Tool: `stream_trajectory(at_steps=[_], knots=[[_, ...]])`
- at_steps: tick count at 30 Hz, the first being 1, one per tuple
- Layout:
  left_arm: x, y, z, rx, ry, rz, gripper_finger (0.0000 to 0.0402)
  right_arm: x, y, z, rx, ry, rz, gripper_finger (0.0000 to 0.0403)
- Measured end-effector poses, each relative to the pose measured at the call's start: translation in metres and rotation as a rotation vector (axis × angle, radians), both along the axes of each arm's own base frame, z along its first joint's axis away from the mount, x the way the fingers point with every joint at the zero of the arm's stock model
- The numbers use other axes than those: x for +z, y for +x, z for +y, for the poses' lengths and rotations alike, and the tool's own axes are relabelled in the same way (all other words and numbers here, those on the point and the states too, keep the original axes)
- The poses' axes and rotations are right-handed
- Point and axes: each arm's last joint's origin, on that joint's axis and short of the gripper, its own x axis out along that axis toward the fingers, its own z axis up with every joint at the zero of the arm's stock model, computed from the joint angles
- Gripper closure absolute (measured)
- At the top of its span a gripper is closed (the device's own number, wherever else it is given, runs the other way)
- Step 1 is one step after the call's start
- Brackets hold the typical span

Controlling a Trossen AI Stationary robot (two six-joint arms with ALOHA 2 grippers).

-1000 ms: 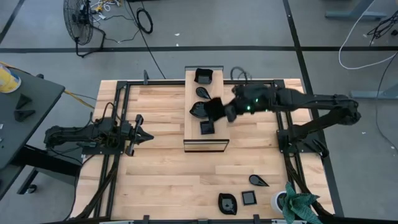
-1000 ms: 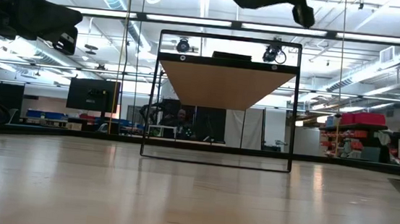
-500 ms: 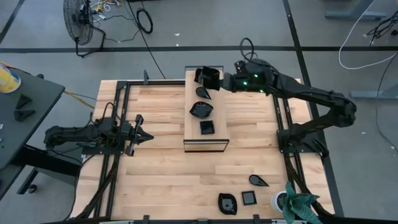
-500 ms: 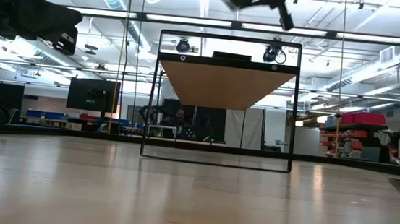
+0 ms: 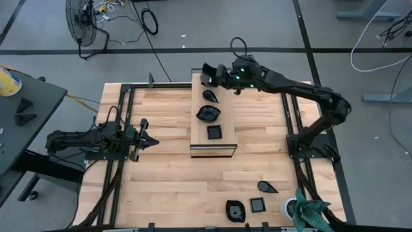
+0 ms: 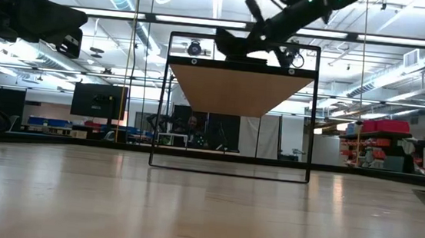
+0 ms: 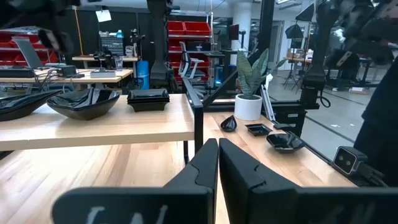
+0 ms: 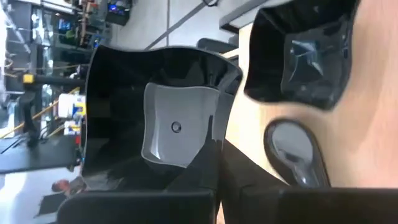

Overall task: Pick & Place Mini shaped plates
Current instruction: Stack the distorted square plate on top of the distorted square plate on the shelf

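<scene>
- My right gripper (image 5: 212, 74) is pinching the rim of a wavy-edged square plate (image 8: 168, 118), held tilted in the air over the 12 o'clock end of the raised wooden board (image 5: 226, 122), above the square plate (image 8: 305, 56) already there.
- Risk: I hold only a thin glossy edge; any jerk could let the plate pivot or slip out and fall onto the dishes below.
- Risk: lowering blind here, I could clip the square plate or the teardrop plate (image 5: 210, 96) next to it and shove one off the board's edge.
- The board carries four plates in a line: square at 12 o'clock, then teardrop, a leaf-shaped plate (image 5: 208, 113), and a small square plate (image 5: 214, 132) toward 6 o'clock.
- Three more plates (image 5: 257, 205) wait on the table (image 5: 161, 174) at about 5 o'clock.
- My left gripper (image 5: 145, 139) rests pressed together, empty, at 9 o'clock.
</scene>
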Motion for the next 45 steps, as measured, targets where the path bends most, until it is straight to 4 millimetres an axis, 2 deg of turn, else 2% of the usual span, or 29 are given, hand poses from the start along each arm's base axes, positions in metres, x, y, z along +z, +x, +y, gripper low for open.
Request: stream_trajectory(at_steps=[5,10,17,24,45], knots=[[0.0,0.0,0.0,0.0,0.0,0.0,0.0383,0.01,0.014,-0.021,-0.009,-0.038,0.022,0.0403],[0.0,0.0,0.0,0.0,0.0,-0.001,0.0383,0.014,0.019,-0.044,-0.011,-0.06,0.087,0.0403],[0.0,0.0,0.0,0.0,0.0,-0.001,0.0383,-0.008,0.023,-0.064,0.039,0.0,0.148,0.0403],[0.0,0.0,0.0,0.0,0.0,0.0,0.0383,-0.025,0.019,-0.071,0.078,-0.007,0.268,0.0403],[0.0,0.0,0.0,0.0,0.0,0.0,0.0383,-0.029,0.011,-0.076,0.075,-0.022,0.339,0.0401]])
